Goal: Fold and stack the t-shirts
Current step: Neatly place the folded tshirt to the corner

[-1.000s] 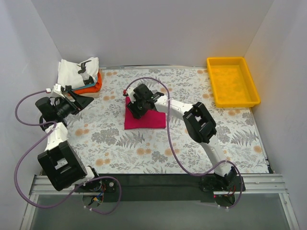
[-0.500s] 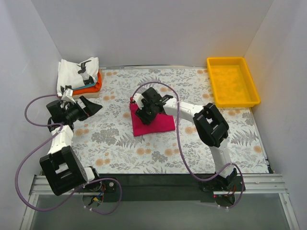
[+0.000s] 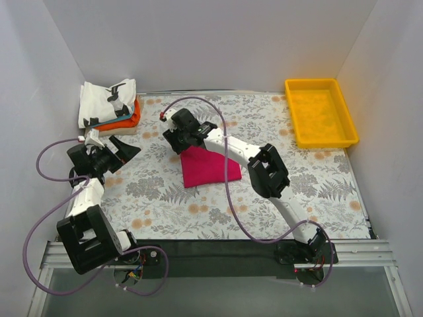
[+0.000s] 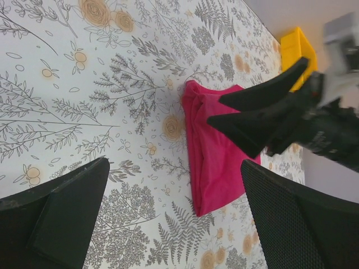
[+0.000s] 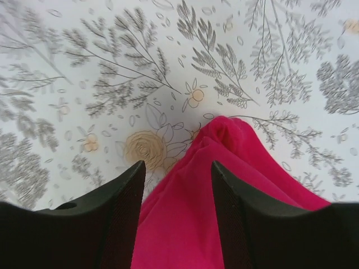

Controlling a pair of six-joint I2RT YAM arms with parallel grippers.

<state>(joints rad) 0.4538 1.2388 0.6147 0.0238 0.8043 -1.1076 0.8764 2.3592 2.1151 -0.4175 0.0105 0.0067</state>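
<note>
Seemingly the folding is done and stacking is in hand: the right claw (image 3: 180, 142), half closed, hovers empty over the upper-left corner of the red shirt (image 3: 208, 170), which lies folded at the middle of the desk (image 3: 310, 191). Next it must carry the shirt, without letting it unfold, onto the stack (image 3: 106, 99) at upper left, near which the left claw (image 3: 124, 148) hangs wide open and empty.

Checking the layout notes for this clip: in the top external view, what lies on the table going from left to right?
stack of folded shirts → magenta shirt → yellow tray
</note>
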